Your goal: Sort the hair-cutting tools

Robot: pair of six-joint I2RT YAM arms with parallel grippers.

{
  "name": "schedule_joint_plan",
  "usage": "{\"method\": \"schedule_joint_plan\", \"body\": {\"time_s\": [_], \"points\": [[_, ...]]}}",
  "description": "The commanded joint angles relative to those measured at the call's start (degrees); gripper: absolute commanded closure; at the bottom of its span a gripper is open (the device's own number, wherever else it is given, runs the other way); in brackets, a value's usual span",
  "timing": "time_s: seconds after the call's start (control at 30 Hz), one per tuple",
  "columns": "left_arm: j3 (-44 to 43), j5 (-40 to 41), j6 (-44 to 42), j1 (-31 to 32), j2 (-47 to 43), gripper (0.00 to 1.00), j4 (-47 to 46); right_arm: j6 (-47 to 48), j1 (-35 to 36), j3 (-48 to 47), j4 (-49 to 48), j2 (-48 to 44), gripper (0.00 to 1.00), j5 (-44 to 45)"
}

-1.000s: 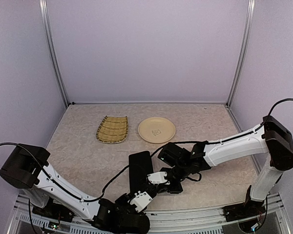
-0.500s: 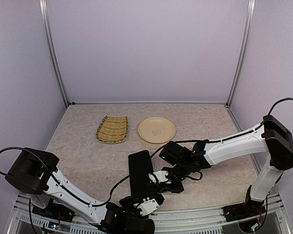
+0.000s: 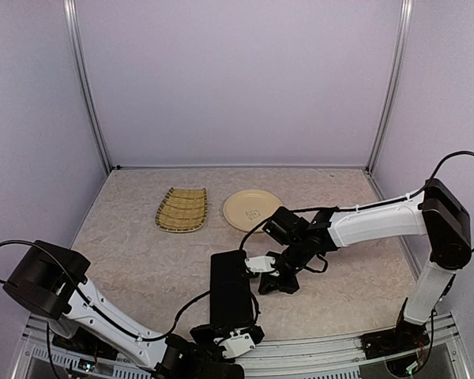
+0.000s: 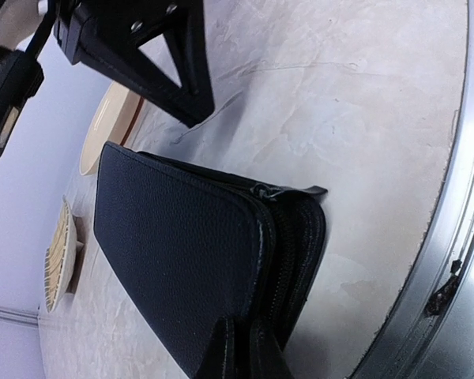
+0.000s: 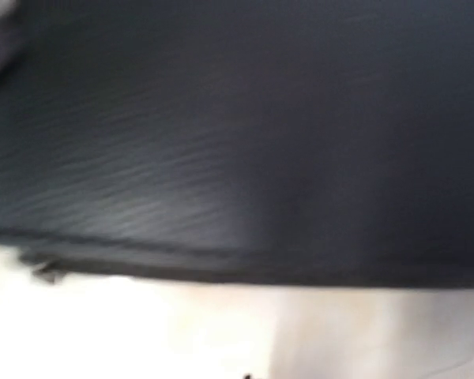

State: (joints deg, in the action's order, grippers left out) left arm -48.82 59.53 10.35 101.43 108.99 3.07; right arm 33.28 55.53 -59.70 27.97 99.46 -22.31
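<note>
The hair-cutting tools are out of view. A black zip case (image 3: 231, 288) lies flat near the table's front edge and fills the left wrist view (image 4: 182, 253). My left gripper (image 3: 237, 338) (image 4: 243, 355) is pinched shut on the near end of that case, by the zip. My right gripper (image 3: 272, 283) hovers just right of the case's far half, its jaws together with nothing seen between them; it also shows in the left wrist view (image 4: 170, 79). The right wrist view is blurred and shows only the dark case (image 5: 237, 118) above pale table.
A woven bamboo tray (image 3: 182, 209) (image 4: 59, 257) and a cream plate (image 3: 253, 210) (image 4: 103, 130) sit side by side at the back of the table. The metal front rail (image 4: 450, 237) runs close to the case's near end.
My left gripper has closed on the case's near end and the case has slid slightly toward the front edge. My right gripper has drawn away from the case, back and to the right.
</note>
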Motion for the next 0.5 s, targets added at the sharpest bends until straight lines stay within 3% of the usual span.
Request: {"method": "schedule_joint_plan", "body": {"time_s": [0.0, 0.1, 0.27, 0.4, 0.47], "points": [[0.1, -4.0, -0.5, 1.1, -0.1, 1.0, -0.8, 1.6, -2.6, -5.3, 2.6, 4.7, 1.0, -0.3], [0.1, -2.9, 1.1, 1.1, -0.9, 1.0, -0.1, -1.8, -3.0, -5.2, 2.0, 4.3, 0.99, -2.8], [0.6, -1.3, 4.1, 0.5, -1.8, 1.0, -1.1, -8.2, -3.0, 2.4, -4.5, -3.2, 0.72, -2.5], [-0.3, -1.2, 6.8, -0.8, -0.5, 1.0, -1.1, -8.9, -2.9, 6.7, -4.9, -7.1, 0.58, -9.1], [-0.9, -0.9, 7.8, -1.4, -0.2, 1.0, -1.4, -8.8, -2.7, 8.2, -5.7, -7.2, 0.56, -9.8]]}}
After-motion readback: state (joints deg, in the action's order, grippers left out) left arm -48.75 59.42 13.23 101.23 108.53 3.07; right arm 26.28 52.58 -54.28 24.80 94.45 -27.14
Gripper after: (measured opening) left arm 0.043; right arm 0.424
